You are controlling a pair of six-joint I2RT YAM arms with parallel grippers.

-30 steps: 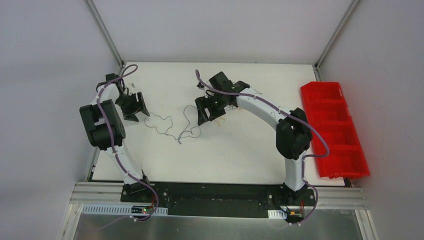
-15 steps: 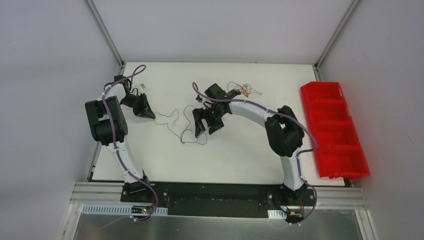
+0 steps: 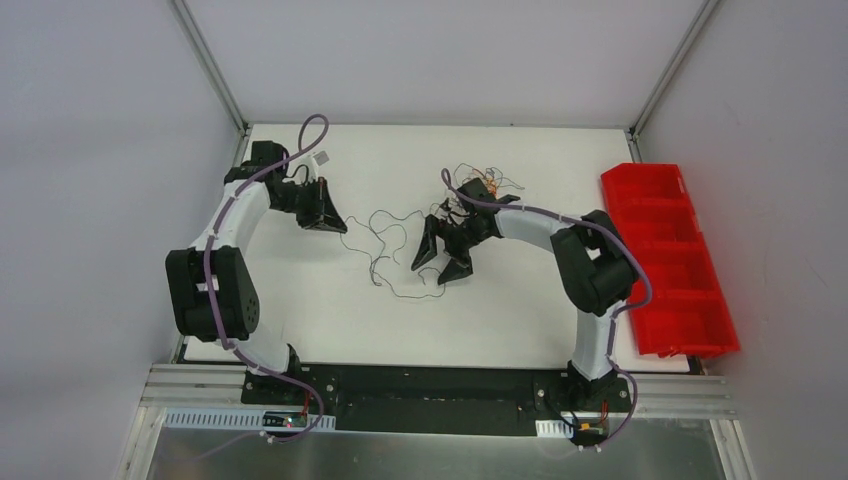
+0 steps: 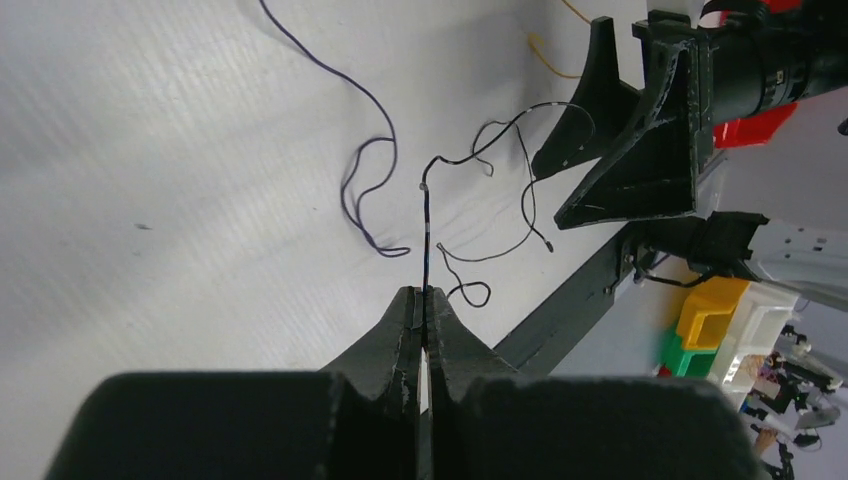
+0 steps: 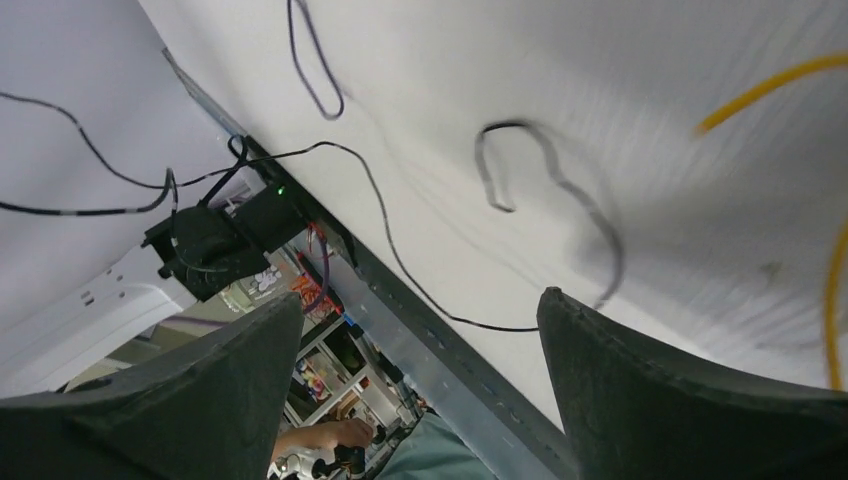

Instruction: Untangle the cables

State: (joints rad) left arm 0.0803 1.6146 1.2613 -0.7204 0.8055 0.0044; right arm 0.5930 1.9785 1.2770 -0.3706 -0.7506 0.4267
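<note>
My left pincer (image 4: pixel 421 300) is clamped on the black wire (image 4: pixel 424 215). The wire runs straight out to 12 o'clock from my tips, then curls toward 1 o'clock. There my right pincer (image 3: pixel 443 258) hangs wide open (holding nothing), the nearer one to those loose loops. The orange-and-red tangle (image 3: pixel 478 180) lies at its 1 o'clock, seen from above.

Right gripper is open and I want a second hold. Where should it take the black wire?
On the black wire, probably the arched stretch nearest the right gripper, from above, jaws across the strand: it is apart from the purple wire, and the left gripper pinches the straight run.
</note>
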